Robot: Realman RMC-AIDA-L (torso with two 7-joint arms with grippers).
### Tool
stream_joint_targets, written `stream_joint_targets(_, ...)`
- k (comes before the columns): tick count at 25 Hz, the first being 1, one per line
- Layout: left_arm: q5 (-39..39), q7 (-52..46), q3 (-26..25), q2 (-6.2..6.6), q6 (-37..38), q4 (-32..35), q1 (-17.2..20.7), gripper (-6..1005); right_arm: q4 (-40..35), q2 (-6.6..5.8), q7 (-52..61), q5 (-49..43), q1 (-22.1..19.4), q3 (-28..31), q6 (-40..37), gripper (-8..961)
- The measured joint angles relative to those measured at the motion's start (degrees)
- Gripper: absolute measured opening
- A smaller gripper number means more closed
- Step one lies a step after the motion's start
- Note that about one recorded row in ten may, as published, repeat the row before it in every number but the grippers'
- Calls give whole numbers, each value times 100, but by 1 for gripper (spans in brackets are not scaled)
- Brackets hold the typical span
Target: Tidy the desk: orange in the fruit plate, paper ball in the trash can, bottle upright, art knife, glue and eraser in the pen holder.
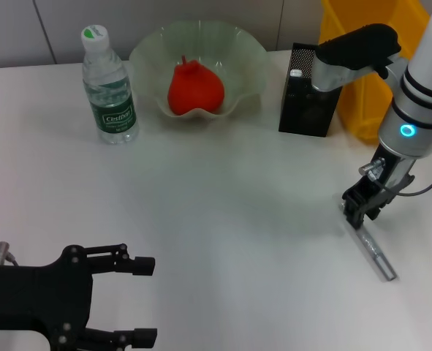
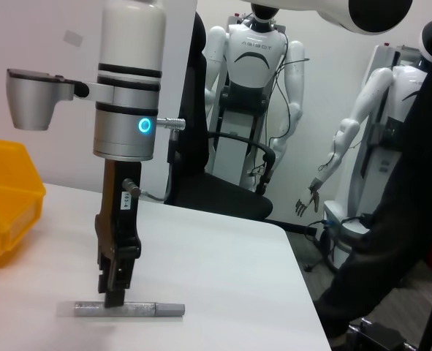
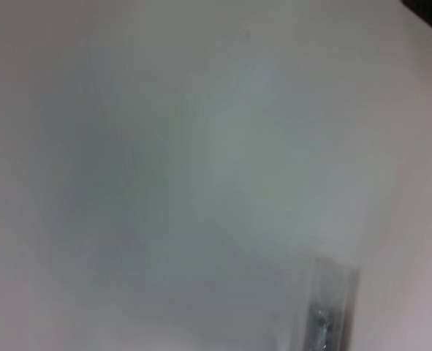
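Observation:
On the white desk (image 1: 216, 219) a silver art knife (image 1: 374, 251) lies flat at the right. My right gripper (image 1: 357, 210) points down at the knife's far half and touches or nearly touches it. The left wrist view shows the gripper (image 2: 114, 296) standing on the knife (image 2: 142, 309). The knife's tip shows in the right wrist view (image 3: 325, 314). The orange (image 1: 195, 88) lies in the pale green fruit plate (image 1: 146, 55). The bottle (image 1: 110, 91) stands upright at the back left. My left gripper (image 1: 146, 301) is open and empty at the front left. Paper ball, glue and eraser are out of view.
The black mesh pen holder (image 1: 309, 95) stands at the back right, with a small white thing at its rim. The yellow trash can (image 1: 365, 80) stands behind it and shows in the left wrist view (image 2: 7, 197). The desk's right edge is close to the knife.

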Motion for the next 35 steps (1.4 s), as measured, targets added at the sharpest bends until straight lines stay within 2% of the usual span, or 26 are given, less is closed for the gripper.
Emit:
stream_joint_targets(8,0,15,12,-28,0,-4,8,841,140,0,4,0,16,-60,262,274)
stream_joint_targets(27,0,77,7,-48,0,-21,-29,841,285,21,12,4,45,-344,529,256)
stream_joint_targets(32,0,77,-22,-48,5,-19,-6,841,177,32,11,12,50,-412,504,160)
stream_joint_targets(35,0,77,-34,-47,10,-19,2,842,-307,30,0,12,-19,-404,339,141)
